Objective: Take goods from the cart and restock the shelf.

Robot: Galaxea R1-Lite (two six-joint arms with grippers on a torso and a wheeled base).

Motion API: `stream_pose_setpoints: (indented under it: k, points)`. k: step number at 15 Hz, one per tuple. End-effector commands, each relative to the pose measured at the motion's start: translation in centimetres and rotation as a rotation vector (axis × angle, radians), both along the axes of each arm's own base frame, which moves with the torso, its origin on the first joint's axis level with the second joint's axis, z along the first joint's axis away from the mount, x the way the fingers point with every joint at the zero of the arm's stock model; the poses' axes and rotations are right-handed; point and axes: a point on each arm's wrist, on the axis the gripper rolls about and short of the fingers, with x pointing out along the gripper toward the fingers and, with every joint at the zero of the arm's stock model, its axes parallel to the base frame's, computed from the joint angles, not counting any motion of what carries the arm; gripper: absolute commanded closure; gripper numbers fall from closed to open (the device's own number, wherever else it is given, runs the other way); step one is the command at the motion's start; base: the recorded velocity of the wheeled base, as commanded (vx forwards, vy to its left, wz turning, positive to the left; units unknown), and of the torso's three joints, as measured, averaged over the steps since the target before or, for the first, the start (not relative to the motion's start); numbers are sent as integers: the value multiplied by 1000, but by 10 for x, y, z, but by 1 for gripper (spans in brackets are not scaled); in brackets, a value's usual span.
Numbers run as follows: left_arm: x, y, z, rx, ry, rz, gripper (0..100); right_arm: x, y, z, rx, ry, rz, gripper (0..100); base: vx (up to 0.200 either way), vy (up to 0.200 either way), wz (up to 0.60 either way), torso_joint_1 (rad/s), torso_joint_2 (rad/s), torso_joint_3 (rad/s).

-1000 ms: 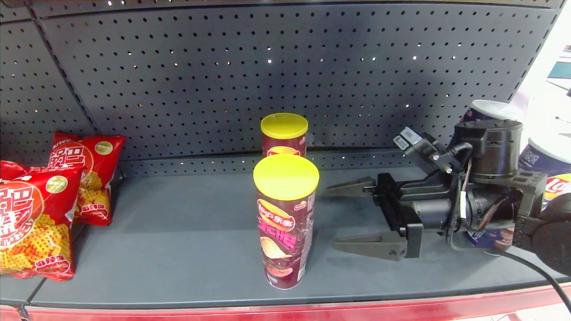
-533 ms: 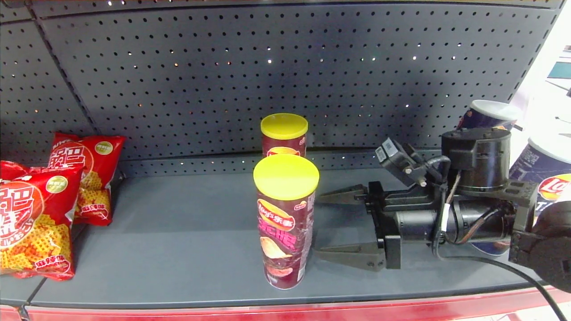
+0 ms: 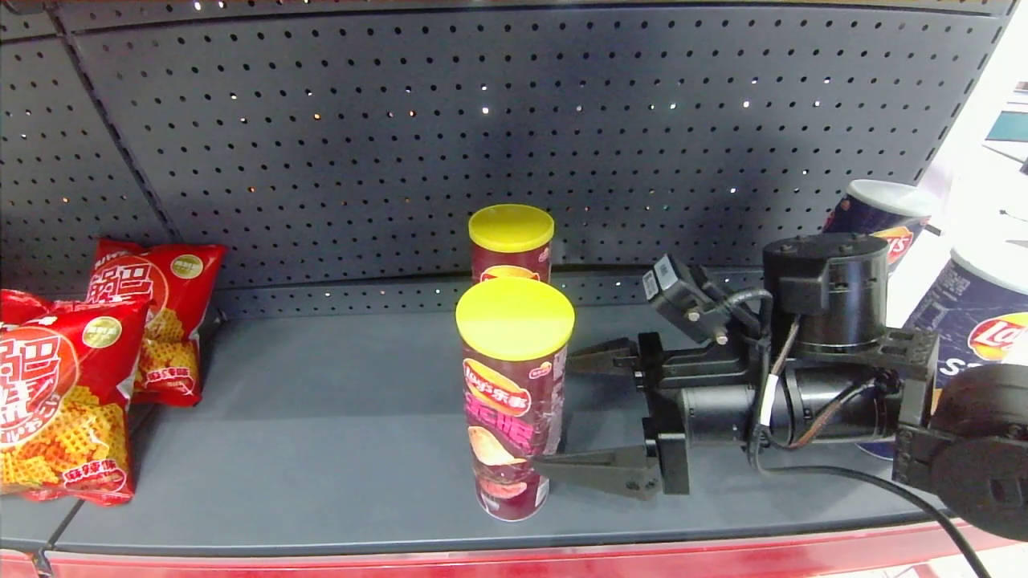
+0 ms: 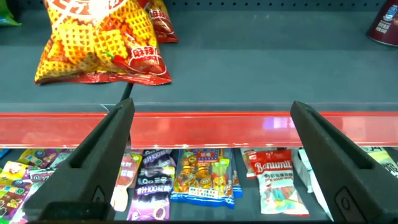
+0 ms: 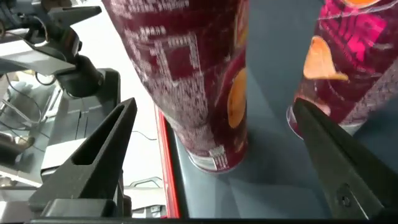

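Note:
Two maroon chip cans with yellow lids stand on the grey shelf, the front can near the edge and the back can by the pegboard. My right gripper is open and level, coming in from the right, one finger in front of the front can's lower half and the other behind it. In the right wrist view the front can sits between the gripper's fingers, and the back can lies beyond one finger. My left gripper is open and holds nothing, below the red shelf edge.
Red snack bags lean at the shelf's left end. Dark blue cans stand at the right behind my right arm. A pegboard wall backs the shelf. Small packets hang on the level below.
My right gripper has slid left along the shelf toward the front can, staying open. Its fingers now straddle the can. The cans have not moved.

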Motion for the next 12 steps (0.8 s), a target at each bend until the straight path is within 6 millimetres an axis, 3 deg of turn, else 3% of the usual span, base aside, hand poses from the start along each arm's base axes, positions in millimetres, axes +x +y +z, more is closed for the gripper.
stream_pose_setpoints:
  k: [1, 12]
  points:
    - [0, 0, 0, 0, 2, 1, 0, 1, 5, -1, -2, 5, 8, 0, 0, 0, 0, 0, 0, 0]
    - [0, 0, 0, 0, 2, 1, 0, 4, 13, -8, -14, 32, -1, 0, 0, 0, 0, 0, 0, 0]
